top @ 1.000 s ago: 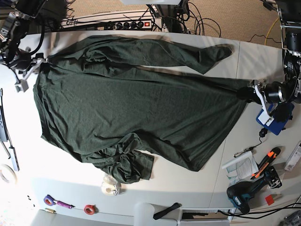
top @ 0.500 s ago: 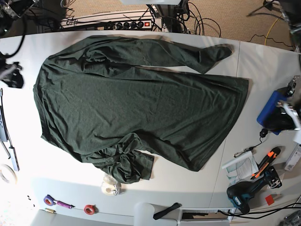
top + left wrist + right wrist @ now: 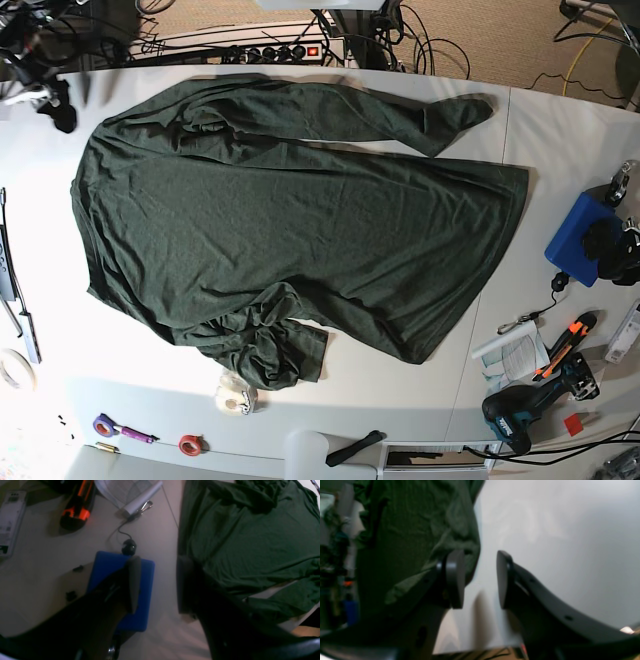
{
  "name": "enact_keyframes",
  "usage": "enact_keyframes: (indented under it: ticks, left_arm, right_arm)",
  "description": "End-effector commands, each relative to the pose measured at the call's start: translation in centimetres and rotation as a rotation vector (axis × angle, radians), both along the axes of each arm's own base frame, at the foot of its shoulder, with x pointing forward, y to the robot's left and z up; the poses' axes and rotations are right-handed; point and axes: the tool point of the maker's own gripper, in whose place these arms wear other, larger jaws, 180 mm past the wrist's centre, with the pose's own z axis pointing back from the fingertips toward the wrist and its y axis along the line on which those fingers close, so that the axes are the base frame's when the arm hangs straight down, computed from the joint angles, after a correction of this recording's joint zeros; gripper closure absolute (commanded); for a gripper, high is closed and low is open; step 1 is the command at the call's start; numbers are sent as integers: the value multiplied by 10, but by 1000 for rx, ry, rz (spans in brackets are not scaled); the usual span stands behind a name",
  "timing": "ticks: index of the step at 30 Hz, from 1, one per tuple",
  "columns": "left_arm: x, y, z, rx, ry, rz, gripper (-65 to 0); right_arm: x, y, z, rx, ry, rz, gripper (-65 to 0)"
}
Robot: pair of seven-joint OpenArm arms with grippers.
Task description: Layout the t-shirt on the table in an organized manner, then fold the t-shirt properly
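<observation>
Base view, t-shirt point(image 3: 290, 235) released flat on table point(image 3: 560, 130), left tool point(image 3: 156, 585) and right tool point(image 3: 480, 578) drawn back, jaws apart, empty

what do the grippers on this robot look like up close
Both are matte black two-finger grippers. The left gripper has curved arms ending in flat oval pads. The right gripper looks the same, with small round holes along its curved arms. No markings visible.

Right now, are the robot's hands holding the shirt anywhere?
No. The left gripper and right gripper are both open with nothing between them; the shirt lies loose on the table.
</observation>
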Motion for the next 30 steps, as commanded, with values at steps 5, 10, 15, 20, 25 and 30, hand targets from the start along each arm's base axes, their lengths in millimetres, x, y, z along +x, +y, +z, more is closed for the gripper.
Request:
enact_keyframes:
  ticks: [5, 10, 15, 20, 25, 30]
  left_arm:
    - [6, 4, 22, 8, -62, -3, -250]
    - [6, 5, 22, 9, -62, -3, -250]
    - [6, 5, 21, 13, -57, -3, -250]
    - [6, 5, 21, 12, -57, -3, -250]
    - [-4, 5, 7, 19, -2, -12, -250]
    - [-40, -6, -33, -43, 116, -20, -324]
  right_arm:
    - [15, 5, -1, 53, -45, 18, -217]
    - [20, 31, -15, 101, -28, 63, -217]
    - [17, 52, -29, 129, 20, 127, -217]
    - [17, 58, -32, 134, 32, 147, -166]
    - [17, 53, -29, 120, 33, 150, 0]
    - [18, 46, -25, 101, 35, 153, 0]
